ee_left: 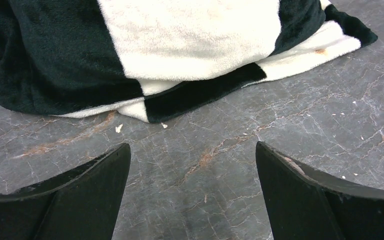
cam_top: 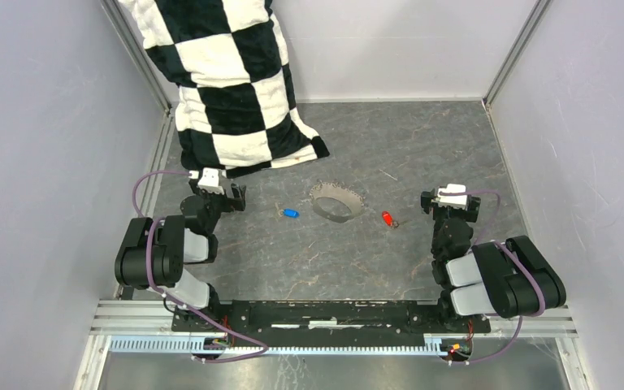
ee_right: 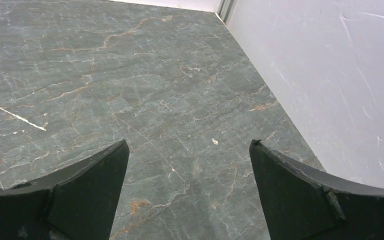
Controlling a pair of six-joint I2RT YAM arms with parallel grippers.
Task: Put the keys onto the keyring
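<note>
The grey keyring hoop (cam_top: pixel 335 201) lies flat in the middle of the floor. The blue-headed key (cam_top: pixel 290 214) lies just left of it. The red-headed key (cam_top: pixel 388 218) lies just right of it. My left gripper (cam_top: pixel 216 192) is open and empty, well left of the blue key, near the blanket's edge; its wrist view shows bare floor between its fingers (ee_left: pixel 100 185). My right gripper (cam_top: pixel 450 201) is open and empty, right of the red key; its fingers (ee_right: pixel 95 175) frame bare floor. The keys are out of both wrist views.
A black-and-white checkered blanket (cam_top: pixel 227 81) hangs from the back left and lies on the floor; it fills the top of the left wrist view (ee_left: pixel 170 45). Grey walls (ee_right: pixel 330 75) enclose the floor on the left, back and right.
</note>
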